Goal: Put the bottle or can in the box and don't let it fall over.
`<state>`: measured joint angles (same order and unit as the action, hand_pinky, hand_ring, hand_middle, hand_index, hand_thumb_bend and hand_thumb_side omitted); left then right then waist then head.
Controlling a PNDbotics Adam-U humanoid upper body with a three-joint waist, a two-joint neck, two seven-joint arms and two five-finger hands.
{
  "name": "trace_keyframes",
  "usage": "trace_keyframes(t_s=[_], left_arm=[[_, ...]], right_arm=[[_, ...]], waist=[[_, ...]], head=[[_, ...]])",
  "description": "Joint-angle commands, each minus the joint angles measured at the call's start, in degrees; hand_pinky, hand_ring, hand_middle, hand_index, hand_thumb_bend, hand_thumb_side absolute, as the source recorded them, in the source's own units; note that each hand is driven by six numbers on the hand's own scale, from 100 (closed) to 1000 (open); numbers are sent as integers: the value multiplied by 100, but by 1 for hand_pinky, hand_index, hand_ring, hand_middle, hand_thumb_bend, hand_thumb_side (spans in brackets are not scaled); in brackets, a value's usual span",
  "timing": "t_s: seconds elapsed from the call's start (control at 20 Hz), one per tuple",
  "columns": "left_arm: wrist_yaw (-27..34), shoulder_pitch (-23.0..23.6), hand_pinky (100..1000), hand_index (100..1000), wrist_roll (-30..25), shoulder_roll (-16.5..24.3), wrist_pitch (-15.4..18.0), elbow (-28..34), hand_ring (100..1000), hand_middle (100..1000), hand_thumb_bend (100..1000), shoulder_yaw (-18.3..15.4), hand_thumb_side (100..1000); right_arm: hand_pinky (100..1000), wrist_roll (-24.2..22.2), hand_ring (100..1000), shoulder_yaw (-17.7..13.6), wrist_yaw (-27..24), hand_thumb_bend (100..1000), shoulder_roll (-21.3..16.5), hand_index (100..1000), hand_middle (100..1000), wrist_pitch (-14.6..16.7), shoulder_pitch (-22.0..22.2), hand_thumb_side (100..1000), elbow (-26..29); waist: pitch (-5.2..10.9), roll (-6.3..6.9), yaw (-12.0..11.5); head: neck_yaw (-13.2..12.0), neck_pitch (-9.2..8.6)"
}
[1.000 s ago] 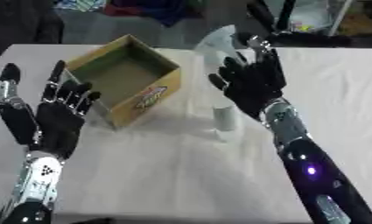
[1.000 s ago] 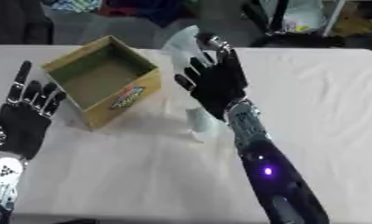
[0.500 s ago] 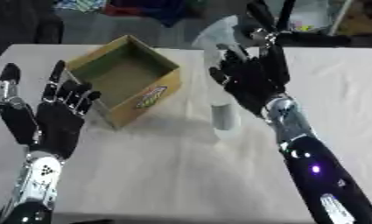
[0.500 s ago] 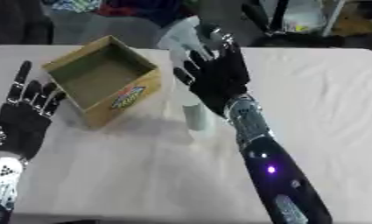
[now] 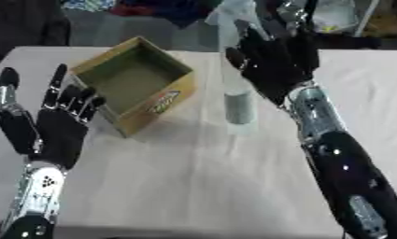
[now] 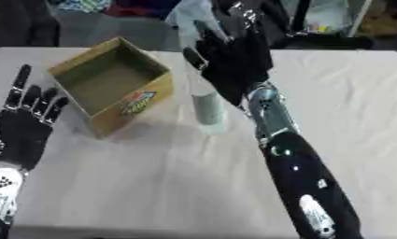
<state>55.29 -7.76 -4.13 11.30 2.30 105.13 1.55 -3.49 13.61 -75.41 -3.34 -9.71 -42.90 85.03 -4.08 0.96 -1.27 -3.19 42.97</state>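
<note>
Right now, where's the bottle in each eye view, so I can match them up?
Left eye view: bottle is just right of centre, upper half.
Right eye view: bottle is at centre, upper half.
Shared landmark: the open cardboard box just to its left, with the right hand holding the bottle's top.

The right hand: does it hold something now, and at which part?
Yes, the bottle, by its upper part. The right hand, fingers curled, is around the upper part of the clear bottle, which is lifted off the table.
</note>
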Motion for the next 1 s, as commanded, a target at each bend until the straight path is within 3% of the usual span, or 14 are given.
trace_keyframes(t_s=[0.05,0.3,0.5,0.85,1.0], left_arm=[[73,-147,597,1000,-24,-19,-42,119,577,409,370,37,819],[168,-420,595,1000,-72,-85,-94,158,572,409,369,112,808],[247,-652,594,1000,-137,-128,-186,190,567,408,371,231,801],[379,-1110,593,1000,-297,-172,-486,160,563,406,380,560,795],[435,-1331,591,1000,-351,-260,-577,173,555,405,387,652,785]], right_arm=[[312,-32,100,-101,-74,100,-171,1000,100,116,-338,321,151],[339,-148,100,-215,63,100,-380,1000,100,268,-789,334,-106],[361,-409,100,-313,301,100,-501,1000,105,347,-1116,349,-484],[376,-779,100,-632,764,100,-729,1000,117,671,-1757,362,-1271],[374,-873,100,-749,867,100,-797,1000,112,790,-1909,367,-1492]], waist=[[51,41,-133],[-79,63,-694],[-190,5,-1230],[-419,-295,-2206],[-550,-417,-2507]], head=[[152,-83],[581,-341],[1044,-575],[1912,-901],[2230,-1054]])
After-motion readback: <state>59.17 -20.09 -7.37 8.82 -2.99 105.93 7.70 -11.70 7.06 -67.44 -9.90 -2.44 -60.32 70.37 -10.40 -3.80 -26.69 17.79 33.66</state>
